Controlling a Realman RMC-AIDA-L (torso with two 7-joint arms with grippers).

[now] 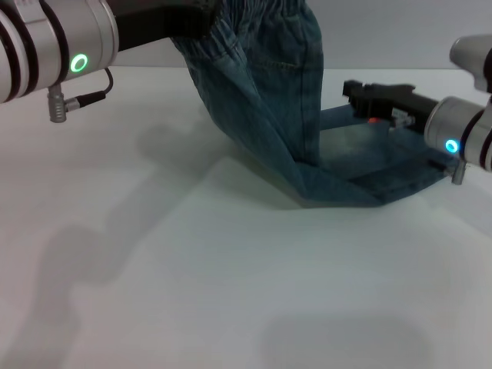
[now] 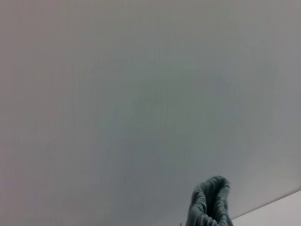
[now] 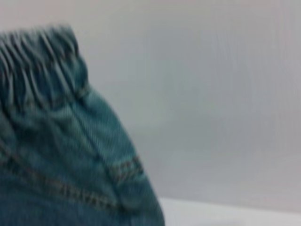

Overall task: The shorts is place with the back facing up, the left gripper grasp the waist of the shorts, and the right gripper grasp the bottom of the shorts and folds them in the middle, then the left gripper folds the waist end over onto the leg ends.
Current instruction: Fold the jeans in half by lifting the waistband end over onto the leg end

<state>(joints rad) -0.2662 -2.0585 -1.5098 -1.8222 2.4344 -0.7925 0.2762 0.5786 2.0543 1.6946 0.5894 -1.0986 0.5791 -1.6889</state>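
Blue denim shorts (image 1: 269, 100) hanging over white table (image 1: 154, 269), head view. Waist (image 1: 223, 34) raised at top of frame, bunched against left gripper (image 1: 188, 23); gripper's fingers hidden behind cloth and cut by frame edge, so cannot tell clenched or released. Green ring on left arm (image 1: 78, 63). Cloth draped down and rightward to table; bottom of the shorts (image 1: 392, 181) lying flat on table, near right gripper (image 1: 361, 92). Right gripper low over table, just beyond hems, pointing left toward hanging cloth; jaw state not discernible. Blue ring on right arm (image 1: 451, 145).

Left wrist view: mostly plain grey wall; small ruffled bit of waist (image 2: 209, 202) at lower edge, strip of table (image 2: 277, 212) at corner.

Right wrist view: close on shorts (image 3: 61, 165), gathered waist (image 3: 37, 52) uppermost, orange-stitched seams below; table (image 3: 225, 214) behind.
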